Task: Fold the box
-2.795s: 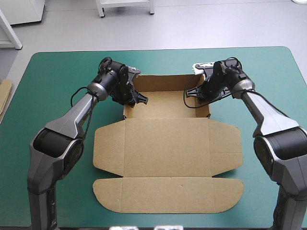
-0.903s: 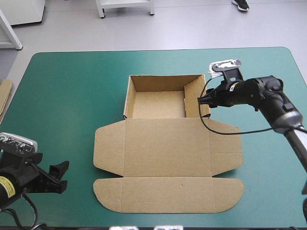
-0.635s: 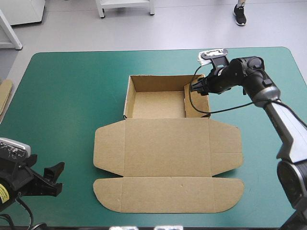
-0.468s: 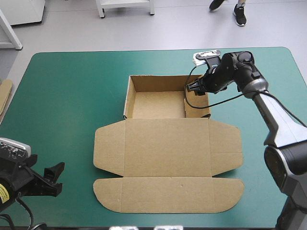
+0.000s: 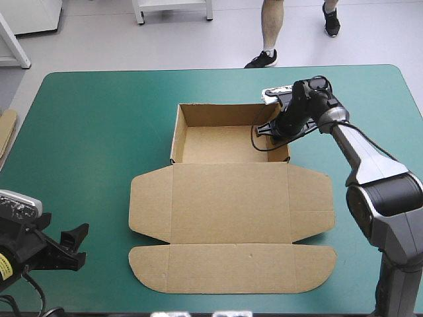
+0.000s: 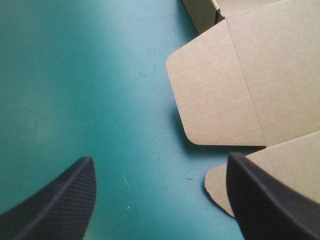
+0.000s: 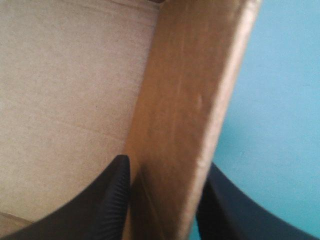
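Jaws of the right gripper (image 7: 166, 167) are partly open, with the right wall (image 7: 190, 85) of the box (image 5: 231, 198) between them. One black finger (image 7: 112, 200) sits inside the tray against the wall's inner face. The other finger (image 7: 225, 210) is outside the wall, over the teal-green cover (image 7: 280, 100). Seen from above, this gripper (image 5: 268, 129) meets the wall about midway along its length, its arm reaching in from the box's right.

Jaws of the left gripper (image 6: 160, 195) stand wide apart and hold nothing. It hovers over bare cover off the box's near left corner (image 5: 78, 246), well apart from the board. Ahead of it, toward one finger's side, lie the lid's rounded left flap (image 6: 215, 95) and one end of the long front flap (image 6: 287, 157).

The box is brown board, partly formed. Its far part is an open tray (image 5: 218, 142) with four walls raised. From the tray's near wall the lid (image 5: 228, 201) lies flat on the cover. The lid has a short flap on each side, and a long flap with rounded ends (image 5: 231, 267) along its near edge.

Well left of the box, at the table's edge, a sliver of more brown board (image 5: 6, 132) shows.
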Available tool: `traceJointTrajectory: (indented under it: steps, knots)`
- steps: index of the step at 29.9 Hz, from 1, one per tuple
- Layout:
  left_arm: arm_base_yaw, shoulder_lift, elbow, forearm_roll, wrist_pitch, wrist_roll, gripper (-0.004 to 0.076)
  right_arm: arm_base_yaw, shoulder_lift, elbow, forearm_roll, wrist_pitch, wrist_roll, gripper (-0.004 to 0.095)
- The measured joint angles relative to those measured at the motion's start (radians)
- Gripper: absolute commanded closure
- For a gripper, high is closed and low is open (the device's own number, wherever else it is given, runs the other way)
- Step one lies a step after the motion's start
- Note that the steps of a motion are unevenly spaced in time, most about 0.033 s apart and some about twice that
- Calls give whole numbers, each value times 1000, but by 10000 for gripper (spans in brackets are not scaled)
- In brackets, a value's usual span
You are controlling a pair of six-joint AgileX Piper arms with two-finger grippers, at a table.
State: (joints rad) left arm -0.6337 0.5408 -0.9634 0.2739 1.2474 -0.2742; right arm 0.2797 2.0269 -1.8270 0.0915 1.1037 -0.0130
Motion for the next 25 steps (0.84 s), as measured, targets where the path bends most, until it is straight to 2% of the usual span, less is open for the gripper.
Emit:
traceJointTrajectory:
  steps: [1,2,15,25]
  knots:
    - [0,0,0,0,0,0,196,0,4,-1,5,0,0,875]
    - [0,0,0,1,0,0,196,0,10,-2,8,-1,0,925]
    - [0,0,0,3,0,2,211,-24,-5,-10,-138,33,21,921]
    - [0,0,0,4,0,28,248,-235,-92,-10,-198,56,-4,921]
